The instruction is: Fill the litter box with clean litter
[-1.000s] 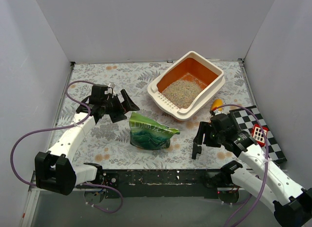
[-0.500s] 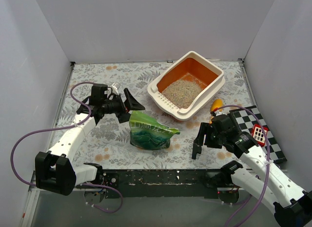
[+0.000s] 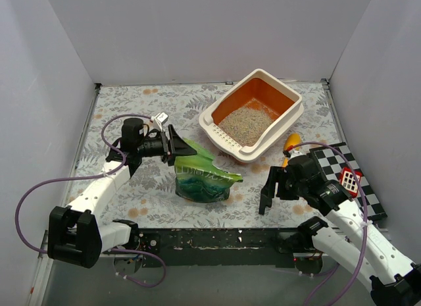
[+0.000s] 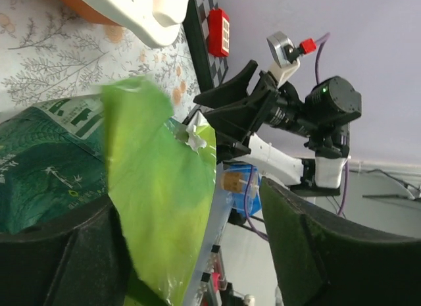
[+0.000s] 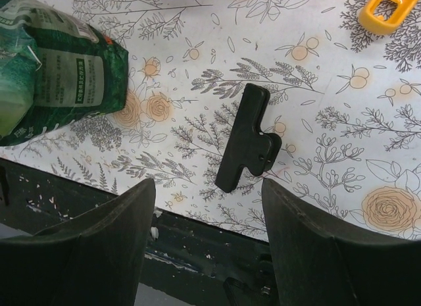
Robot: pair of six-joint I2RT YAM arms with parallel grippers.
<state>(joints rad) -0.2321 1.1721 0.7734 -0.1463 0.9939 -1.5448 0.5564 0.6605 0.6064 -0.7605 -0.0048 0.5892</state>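
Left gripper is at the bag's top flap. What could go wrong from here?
The left gripper straddles only the thin top flap of the green bag; lifting by it may slip or tear. The black clip lies on the table, so the bag looks unsealed: tilting it short of the litter box could spill its contents. The open right gripper hangs above that clip and might knock it.

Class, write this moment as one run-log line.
left gripper open around top flap of green bag | right gripper open above black clip | litter box holds some clean litter
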